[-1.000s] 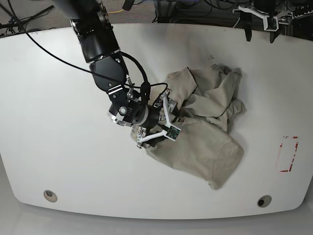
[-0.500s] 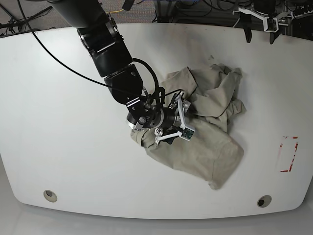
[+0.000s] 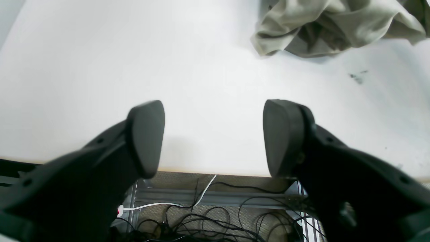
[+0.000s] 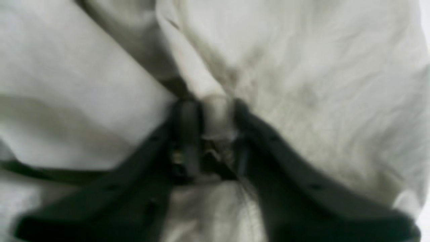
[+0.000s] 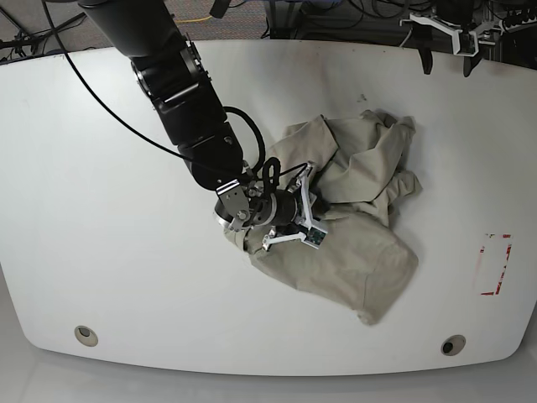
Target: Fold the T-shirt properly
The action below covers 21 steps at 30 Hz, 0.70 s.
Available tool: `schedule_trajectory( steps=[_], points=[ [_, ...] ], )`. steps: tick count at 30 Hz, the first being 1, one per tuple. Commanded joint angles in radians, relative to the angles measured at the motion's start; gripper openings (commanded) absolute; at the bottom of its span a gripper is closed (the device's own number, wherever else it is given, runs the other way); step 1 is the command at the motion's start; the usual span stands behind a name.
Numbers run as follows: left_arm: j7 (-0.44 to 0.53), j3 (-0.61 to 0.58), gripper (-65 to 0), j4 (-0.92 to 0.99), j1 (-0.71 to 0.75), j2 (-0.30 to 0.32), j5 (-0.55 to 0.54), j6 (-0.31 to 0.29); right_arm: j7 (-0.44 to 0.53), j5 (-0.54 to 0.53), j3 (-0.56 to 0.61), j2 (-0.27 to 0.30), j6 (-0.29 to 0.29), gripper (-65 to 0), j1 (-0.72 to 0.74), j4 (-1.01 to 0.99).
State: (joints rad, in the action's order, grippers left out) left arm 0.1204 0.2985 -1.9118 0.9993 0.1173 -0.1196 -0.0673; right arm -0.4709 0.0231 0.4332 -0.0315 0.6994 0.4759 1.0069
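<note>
White table (image 5: pixel 101 210) fills the base view, and the khaki T-shirt (image 5: pixel 352 235) lies crumpled right of centre, soft, light and limp, so it should drape and slide when lifted, best held at a hem or seam. The right gripper (image 4: pixel 215 117), at the heap's middle, pinches a narrow fold of cloth. The left gripper (image 3: pixel 213 137) hangs wide open and empty over the upper right table edge.

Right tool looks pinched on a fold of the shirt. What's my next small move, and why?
Probably lift the right tool slightly and draw the pinched fold outward. Its jaws have cloth between them, and the T-shirt lies crumpled in a heap on the table, so it needs spreading before any fold.
</note>
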Motion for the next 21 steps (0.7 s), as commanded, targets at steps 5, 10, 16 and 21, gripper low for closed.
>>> schedule_trajectory(
  steps=[5, 10, 16, 21],
  points=[
    [-0.029, 0.003, -21.8, -0.015, -0.052, 0.008, -0.001, 0.007, 0.022, -0.016, -0.004, 0.002, -0.001, -65.0, 0.028, 0.096],
    [-0.199, 0.006, -21.8, -0.019, -0.173, 0.003, -0.001, 0.008, -0.075, -0.019, -0.06, 0.037, -0.017, -65.0, -0.03, 0.283],
    [-0.298, 0.0, -21.8, -0.016, -0.297, 0.003, -0.001, 0.002, -0.131, -0.015, -0.135, 0.043, -0.017, -65.0, -0.081, 0.428],
    [-0.39, -0.095, -21.8, -0.016, -0.372, 0.061, 0.001, 0.002, -0.137, -0.018, -0.138, 0.08, -0.017, -65.0, -0.113, 0.502]
  ],
)
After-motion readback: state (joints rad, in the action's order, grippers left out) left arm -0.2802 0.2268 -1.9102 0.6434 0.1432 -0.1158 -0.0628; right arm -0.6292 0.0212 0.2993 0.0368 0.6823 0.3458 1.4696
